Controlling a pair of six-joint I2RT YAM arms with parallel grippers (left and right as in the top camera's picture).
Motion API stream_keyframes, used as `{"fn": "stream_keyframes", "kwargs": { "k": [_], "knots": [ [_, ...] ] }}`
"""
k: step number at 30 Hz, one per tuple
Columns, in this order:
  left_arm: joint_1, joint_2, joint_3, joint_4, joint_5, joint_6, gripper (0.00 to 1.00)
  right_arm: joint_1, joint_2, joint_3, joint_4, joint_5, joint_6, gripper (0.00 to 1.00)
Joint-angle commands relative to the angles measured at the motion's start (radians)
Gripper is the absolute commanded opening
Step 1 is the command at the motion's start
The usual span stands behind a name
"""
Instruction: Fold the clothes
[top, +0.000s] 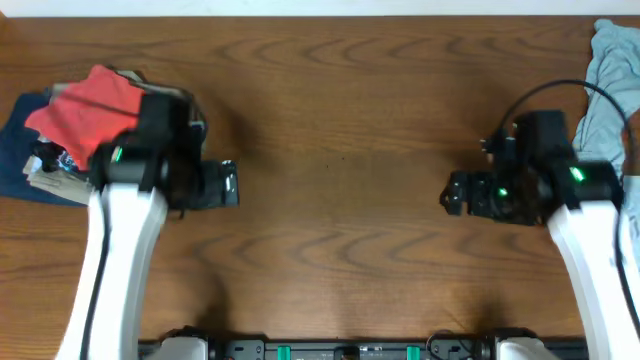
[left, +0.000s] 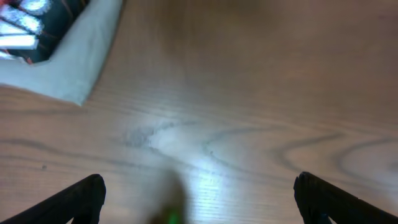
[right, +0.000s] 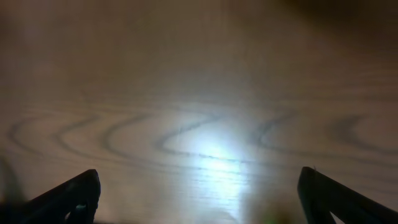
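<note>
The red shirt lies crumpled atop a pile at the desk's left edge, apparently untouched, while the left gripper and right gripper hover wide open and empty over bare wood, ready to start.

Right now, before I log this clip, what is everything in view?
T-shirt: one, red-orange, crumpled on top of the left pile.
black shirt: one, black with white print, in that pile.
tan garment: one, tan, under the black shirt.
navy garment: one, navy, pile's bottom, far left.
pale garment: one, grey-blue, far right corner.
table: one, brown wood.
left gripper: one, black, open, beside the pile.
right gripper: one, black, open, over bare wood.
</note>
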Motion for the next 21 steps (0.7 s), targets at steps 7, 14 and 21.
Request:
{"fn": "stream_keyframes", "kwargs": {
  "k": [7, 14, 21],
  "knots": [
    [0.001, -0.594, -0.323, 0.227, -0.018, -0.011, 0.98, 0.026, -0.497, -0.227, 0.174, 0.103, 0.011, 0.99],
    [0.001, -0.819, -0.356, 0.242, -0.011, -0.011, 0.98, 0.026, -0.657, -0.251, 0.104, 0.098, 0.011, 0.99],
    [0.001, -0.851, -0.356, 0.241, -0.011, -0.011, 0.98, 0.026, -0.668, -0.251, 0.020, 0.098, 0.011, 0.99]
  ]
}}
